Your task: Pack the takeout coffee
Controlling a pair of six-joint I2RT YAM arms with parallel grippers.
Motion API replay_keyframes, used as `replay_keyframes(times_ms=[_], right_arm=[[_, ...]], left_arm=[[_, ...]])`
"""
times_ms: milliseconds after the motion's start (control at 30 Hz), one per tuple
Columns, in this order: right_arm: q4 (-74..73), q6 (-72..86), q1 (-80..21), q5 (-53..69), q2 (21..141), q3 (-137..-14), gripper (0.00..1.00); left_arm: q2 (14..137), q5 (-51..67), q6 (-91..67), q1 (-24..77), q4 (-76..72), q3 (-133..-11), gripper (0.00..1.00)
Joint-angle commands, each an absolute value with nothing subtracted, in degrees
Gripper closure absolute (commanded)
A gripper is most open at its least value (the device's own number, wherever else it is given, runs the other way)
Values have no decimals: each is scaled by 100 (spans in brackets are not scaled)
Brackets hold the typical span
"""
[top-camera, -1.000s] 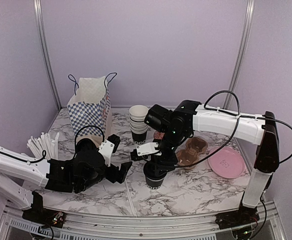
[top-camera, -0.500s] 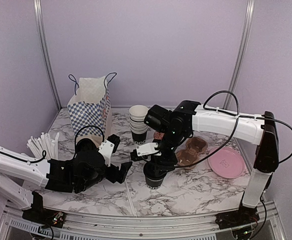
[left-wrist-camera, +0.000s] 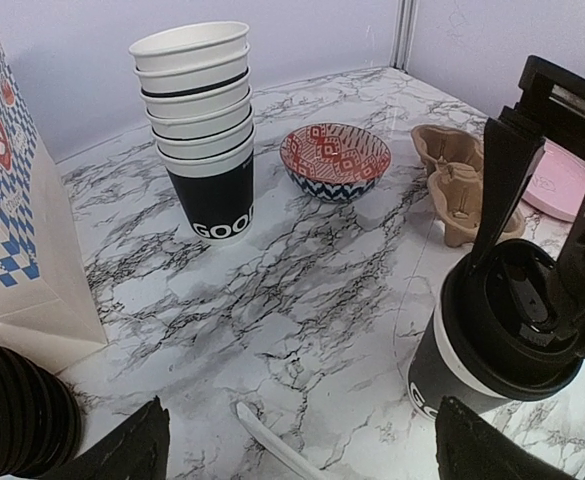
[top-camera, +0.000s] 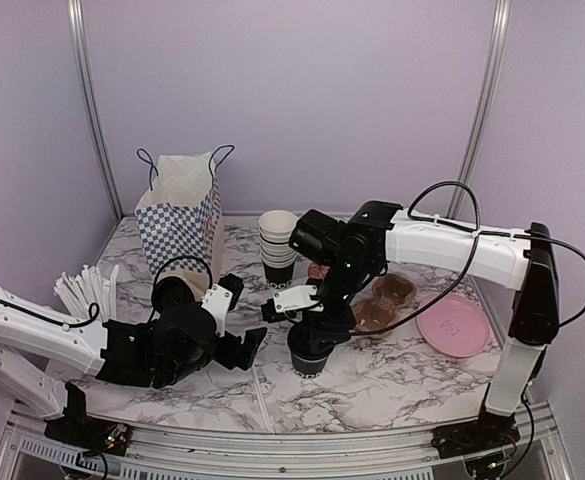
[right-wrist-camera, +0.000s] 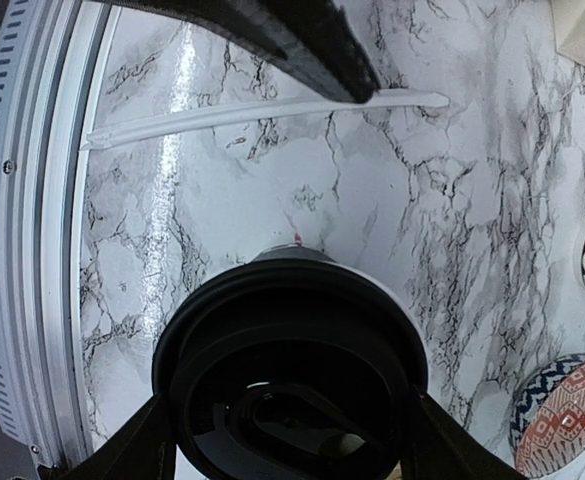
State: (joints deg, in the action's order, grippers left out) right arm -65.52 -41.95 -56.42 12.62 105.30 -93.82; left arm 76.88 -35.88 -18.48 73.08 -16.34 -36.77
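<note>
Your right hand (top-camera: 310, 325) is grasping the takeout coffee (top-camera: 309, 358), one finger pressed to each side of its black lid. The cup stands upright on the counter (top-camera: 372, 385), near the front edge and about midway across. Your left hand (top-camera: 240, 318) hangs released and empty just to the left of it.

Treat the cup as thin paper: it is probably light, and the wall would buckle under a hard squeeze. You cannot tell from here whether it is filled, so keep it level. The lid looks like smooth plastic and only snaps on, so lifting by it alone risks popping it off. A hold on the wall just under the rim would likely be safer.

The counter is glossy marble, likely slick, so a nudged cup could skate. A wrapped straw (right-wrist-camera: 262, 110) lies near the cup. The checked paper bag (top-camera: 180, 215) stands upright and open-topped at the far left, well apart from the coffee. The stack of cups (top-camera: 277, 245) sits between them. Lilac walls close in the far side and both flanks.
</note>
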Motion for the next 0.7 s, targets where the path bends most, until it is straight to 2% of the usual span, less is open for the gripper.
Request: replay_keyframes(times_ms=[0,233,533,667], right_arm=[[-6539,-4111,-5703,1221,10290,-9361,27],[-6413,-4080,-5704,1413,10041,-9376,12],[-6269,-4042,-5655,1442,9827,-9165,11],[-6098,-3868,-5128,1896,9477,-9032,12]], left_arm=[[7736,-3542,-1941,7321,-1617,-3796,7],[7751,-3503,-1895,7321,-1608,-3879,7],[7755,-3468,-2022,7321,-1519,-3975,7],[7874,-3344,-3190,7223,-983,-4333,11]])
